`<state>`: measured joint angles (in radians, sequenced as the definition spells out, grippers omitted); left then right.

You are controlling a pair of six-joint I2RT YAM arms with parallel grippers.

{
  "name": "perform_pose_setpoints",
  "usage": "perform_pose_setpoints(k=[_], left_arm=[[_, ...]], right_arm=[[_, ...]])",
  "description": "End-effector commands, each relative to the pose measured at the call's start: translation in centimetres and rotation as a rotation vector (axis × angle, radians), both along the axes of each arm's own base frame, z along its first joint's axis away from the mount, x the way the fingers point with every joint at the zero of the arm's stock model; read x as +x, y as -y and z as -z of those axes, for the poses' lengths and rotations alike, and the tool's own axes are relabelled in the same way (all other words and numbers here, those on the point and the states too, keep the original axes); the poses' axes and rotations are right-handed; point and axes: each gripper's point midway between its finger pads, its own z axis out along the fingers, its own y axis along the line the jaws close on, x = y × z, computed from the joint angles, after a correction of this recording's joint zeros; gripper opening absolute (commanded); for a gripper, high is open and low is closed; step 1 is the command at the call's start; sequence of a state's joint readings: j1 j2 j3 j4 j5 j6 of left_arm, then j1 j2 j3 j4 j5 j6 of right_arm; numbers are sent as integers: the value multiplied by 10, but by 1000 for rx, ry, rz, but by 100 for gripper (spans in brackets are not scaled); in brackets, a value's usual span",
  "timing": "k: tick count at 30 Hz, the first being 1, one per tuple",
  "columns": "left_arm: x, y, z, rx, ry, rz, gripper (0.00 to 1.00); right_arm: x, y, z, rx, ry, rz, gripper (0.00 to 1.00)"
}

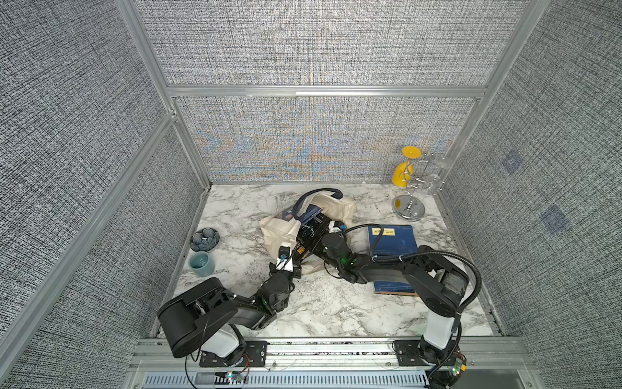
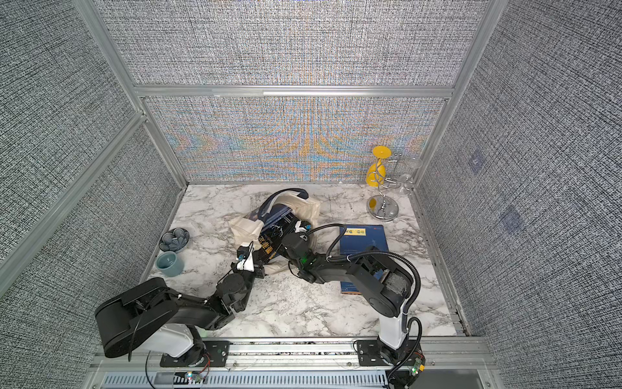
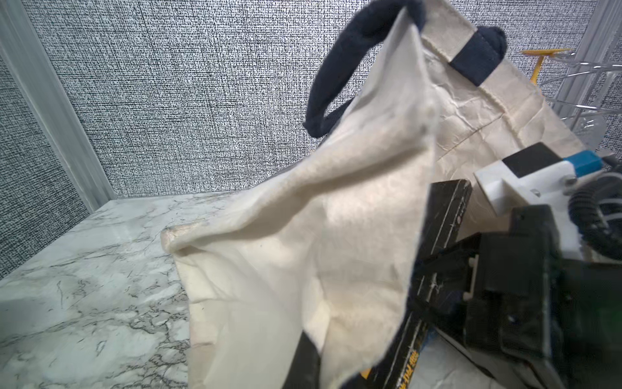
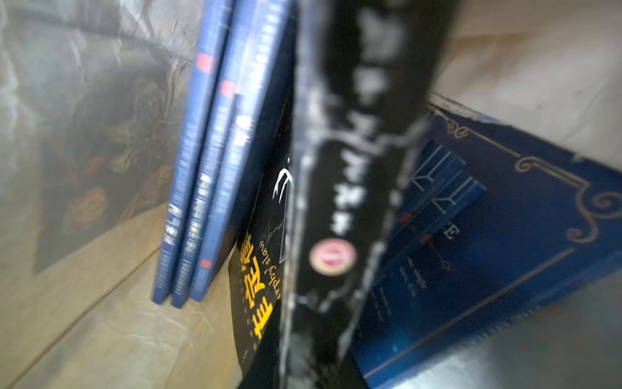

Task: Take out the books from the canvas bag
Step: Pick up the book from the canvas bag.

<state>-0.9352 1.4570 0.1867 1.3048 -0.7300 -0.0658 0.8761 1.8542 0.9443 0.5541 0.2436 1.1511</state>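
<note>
left pincer (image 1: 298,267) clamped on canvas bag (image 1: 279,232) cloth: pin it open | right pincer (image 1: 318,239) clamped on black book (image 1: 308,240): draw straight out, slowly, clear of cloth

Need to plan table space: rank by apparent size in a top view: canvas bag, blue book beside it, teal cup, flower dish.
canvas bag
blue book, partly under the right arm
teal cup and flower dish: look alike
</note>
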Motion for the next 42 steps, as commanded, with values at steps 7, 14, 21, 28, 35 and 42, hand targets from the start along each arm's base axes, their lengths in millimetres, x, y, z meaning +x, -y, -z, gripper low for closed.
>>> perform_pose_setpoints(k=[7, 14, 21, 28, 35, 42], left_arm=[[0, -1, -16, -66, 45, -4, 0], [0, -1, -15, -63, 41, -7, 0], [1, -1, -14, -66, 40, -12, 0], [1, -3, -13, -65, 36, -22, 0], [2, -2, -12, -65, 35, -25, 0], [3, -1, -10, -66, 31, -23, 0]], right_arm=[[-10, 4, -20, 7, 43, -36, 5], [-22, 13, -47, 27, 75, -63, 0], [-35, 21, -70, -14, 112, -109, 0], [-43, 37, -96, -72, 198, -125, 0], [-54, 65, -126, -116, 300, -101, 0], [-69, 119, -159, -168, 396, 19, 0]])
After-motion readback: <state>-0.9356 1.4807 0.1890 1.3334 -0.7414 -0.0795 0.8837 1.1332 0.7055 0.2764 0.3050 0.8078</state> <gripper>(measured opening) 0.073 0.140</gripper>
